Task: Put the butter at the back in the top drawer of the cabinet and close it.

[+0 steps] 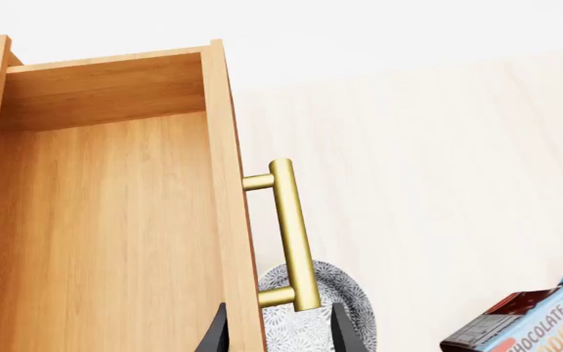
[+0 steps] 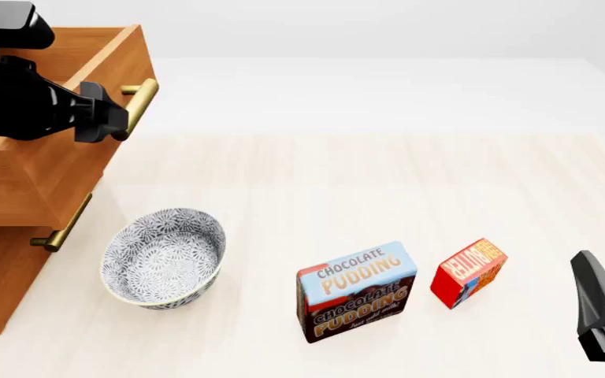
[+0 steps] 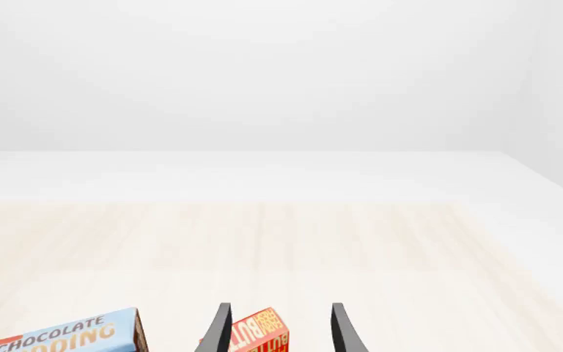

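The butter (image 2: 469,272), a small red box with an orange top, stands on the table at the front right, right of the chocolate pudding box (image 2: 358,291). In the right wrist view the butter (image 3: 259,336) shows ahead between my open right gripper's (image 3: 276,326) fingers, a little short of them. That gripper (image 2: 597,303) hangs right of the butter, not touching it. The cabinet (image 2: 9,260) stands at the left with its top drawer (image 1: 115,235) pulled out and nothing visible inside. My left gripper (image 1: 276,334) is open with the drawer's brass handle (image 1: 293,242) between its fingers.
A patterned grey bowl (image 2: 164,256) sits on the table in front of the cabinet, below the open drawer's handle. A lower drawer's brass handle (image 2: 63,227) sticks out beside it. The pudding box (image 1: 531,323) also shows in the left wrist view.
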{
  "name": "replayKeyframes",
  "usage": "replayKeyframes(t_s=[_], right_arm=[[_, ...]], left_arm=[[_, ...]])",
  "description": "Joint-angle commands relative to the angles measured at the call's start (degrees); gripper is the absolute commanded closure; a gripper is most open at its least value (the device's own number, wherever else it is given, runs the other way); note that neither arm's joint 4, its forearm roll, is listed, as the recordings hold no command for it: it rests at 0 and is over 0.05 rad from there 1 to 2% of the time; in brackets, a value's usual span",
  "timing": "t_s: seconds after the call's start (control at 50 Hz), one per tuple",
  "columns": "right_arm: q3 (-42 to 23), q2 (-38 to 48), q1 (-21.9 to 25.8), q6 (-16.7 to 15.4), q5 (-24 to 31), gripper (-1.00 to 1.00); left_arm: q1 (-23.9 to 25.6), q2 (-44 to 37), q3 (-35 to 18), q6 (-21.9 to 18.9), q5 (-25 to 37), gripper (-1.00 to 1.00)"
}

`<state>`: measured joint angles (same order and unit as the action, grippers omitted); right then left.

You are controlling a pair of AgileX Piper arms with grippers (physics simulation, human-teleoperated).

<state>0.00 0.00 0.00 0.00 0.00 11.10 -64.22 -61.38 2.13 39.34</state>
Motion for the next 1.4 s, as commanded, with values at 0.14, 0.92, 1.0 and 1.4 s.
replayKeyframes(t_s=[0.14, 0.92, 1.0, 1.4], right_arm=[[0.0, 0.0, 0.0, 0.0, 0.0, -1.0], [0.0, 0.0, 0.0, 0.0, 0.0, -1.0], [0.0, 0.0, 0.0, 0.0, 0.0, -1.0], [0.0, 0.0, 0.0, 0.0, 0.0, -1.0]], left_arm=[[1.5, -0.8, 1.7, -1.4, -0.4, -1.0], [5.1, -2.8, 5.8, -1.7, -4.0, -1.0], [5.6, -3.4, 5.9, -1.7, -4.4, -1.0], [8.6, -5.6, 6.7, -0.9, -6.3, -1.0]])
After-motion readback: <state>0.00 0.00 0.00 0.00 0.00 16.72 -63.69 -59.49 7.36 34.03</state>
